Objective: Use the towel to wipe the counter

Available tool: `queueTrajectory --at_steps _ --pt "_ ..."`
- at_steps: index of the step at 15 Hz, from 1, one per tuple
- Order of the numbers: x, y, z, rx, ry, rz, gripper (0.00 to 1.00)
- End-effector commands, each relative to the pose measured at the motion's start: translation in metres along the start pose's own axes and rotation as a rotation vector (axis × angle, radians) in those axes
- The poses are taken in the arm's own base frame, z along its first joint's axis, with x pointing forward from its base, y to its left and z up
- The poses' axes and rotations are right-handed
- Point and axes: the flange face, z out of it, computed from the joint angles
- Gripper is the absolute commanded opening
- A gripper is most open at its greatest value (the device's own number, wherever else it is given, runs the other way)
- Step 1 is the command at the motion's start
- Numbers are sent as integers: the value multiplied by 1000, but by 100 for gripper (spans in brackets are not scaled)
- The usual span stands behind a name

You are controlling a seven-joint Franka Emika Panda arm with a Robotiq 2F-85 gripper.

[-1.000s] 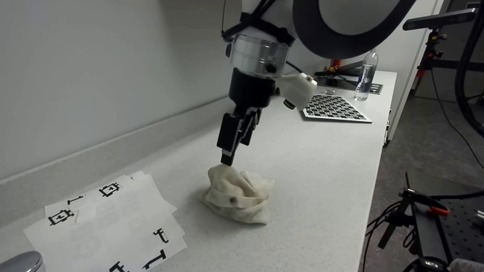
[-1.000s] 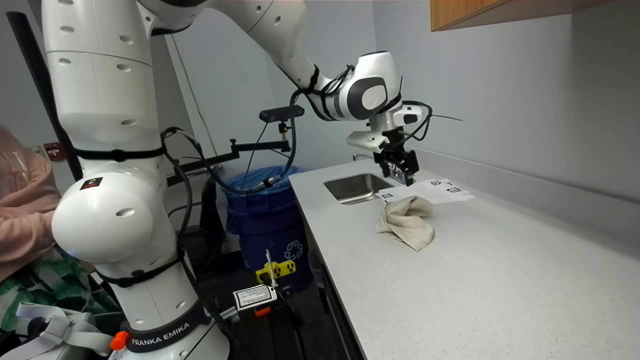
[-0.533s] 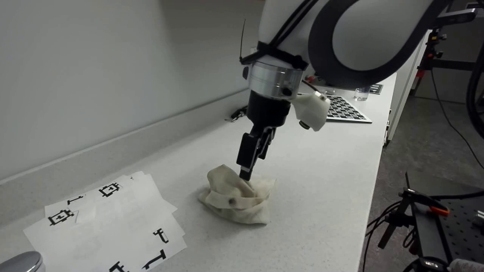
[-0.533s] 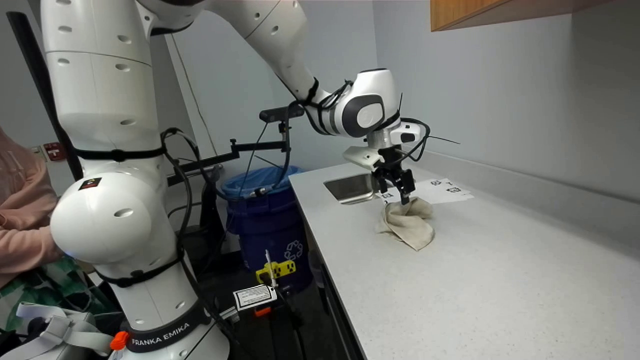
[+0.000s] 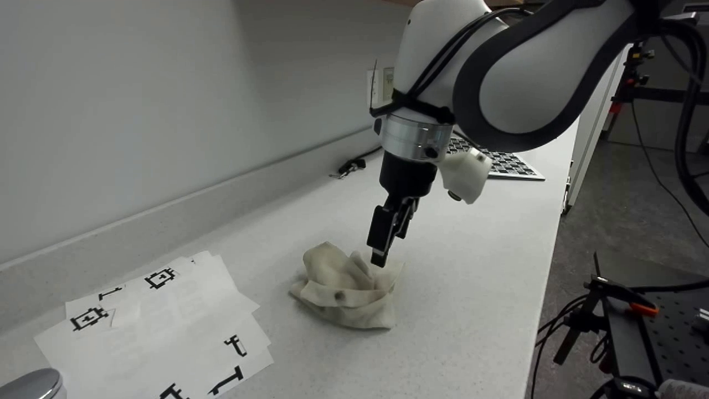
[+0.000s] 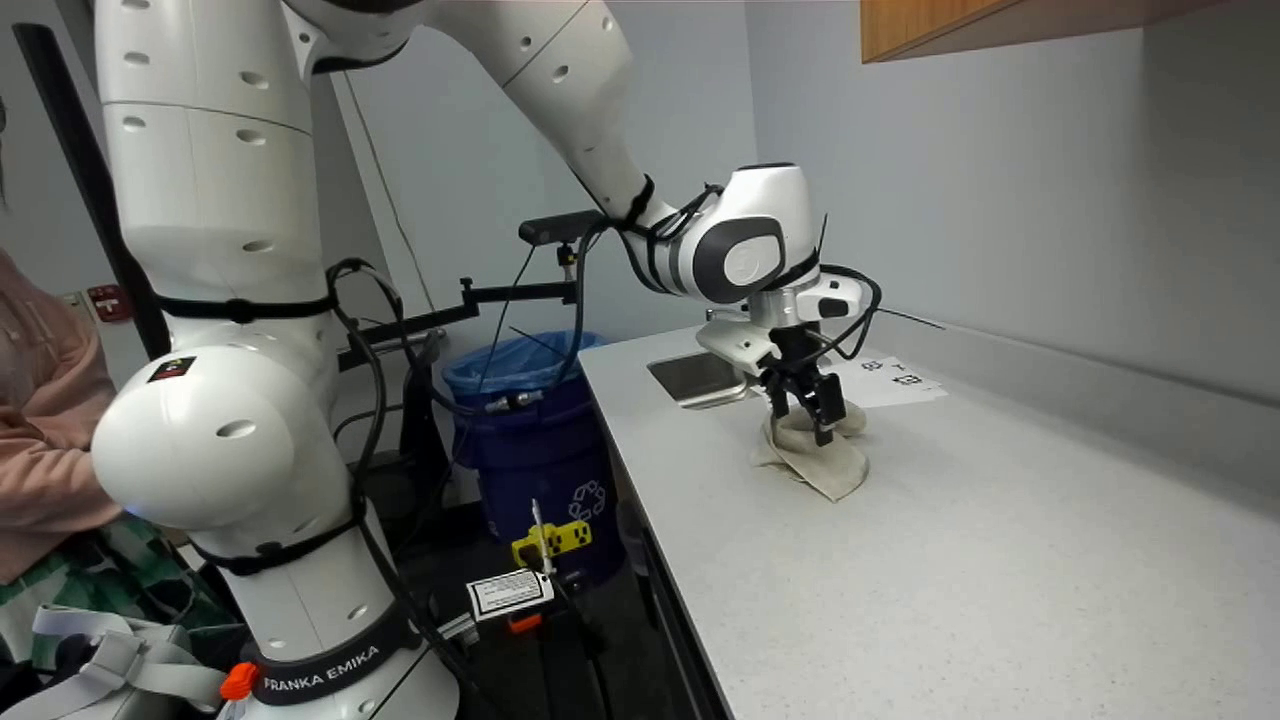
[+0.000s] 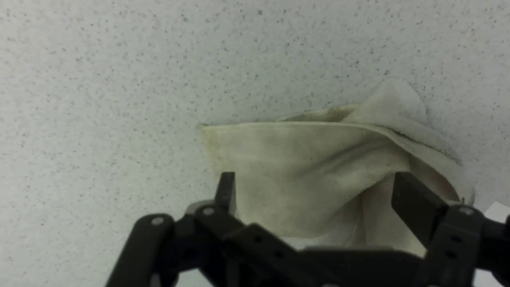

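Note:
A crumpled cream towel (image 5: 354, 302) lies bunched on the pale speckled counter (image 5: 454, 310). It also shows in an exterior view (image 6: 838, 475) and in the wrist view (image 7: 295, 159). My gripper (image 5: 381, 259) points down just above the towel's edge. In an exterior view my gripper (image 6: 802, 424) covers part of the towel. In the wrist view the fingers of my gripper (image 7: 314, 187) stand wide apart with towel cloth visible below and between them. The gripper is open and holds nothing. I cannot tell whether a fingertip touches the cloth.
White marked papers (image 5: 155, 332) lie beside the towel, near the sink (image 6: 700, 378). A checkered board (image 5: 509, 166) and a black cable end (image 5: 350, 166) lie further along the counter. A wall backs the counter. A wooden cabinet (image 6: 930, 25) hangs above.
My gripper has come down and moved away from the papers, over the towel toward its edge. The towel has not visibly moved.

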Motion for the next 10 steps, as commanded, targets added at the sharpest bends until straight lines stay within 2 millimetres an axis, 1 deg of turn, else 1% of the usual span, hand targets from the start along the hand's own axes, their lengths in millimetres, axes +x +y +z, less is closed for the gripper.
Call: queueTrajectory --at_steps 1,6,10 --pt "12 1 5 18 14 -20 100" --pt "38 -8 0 18 35 -94 100" --pt "61 -22 2 78 71 -151 100"
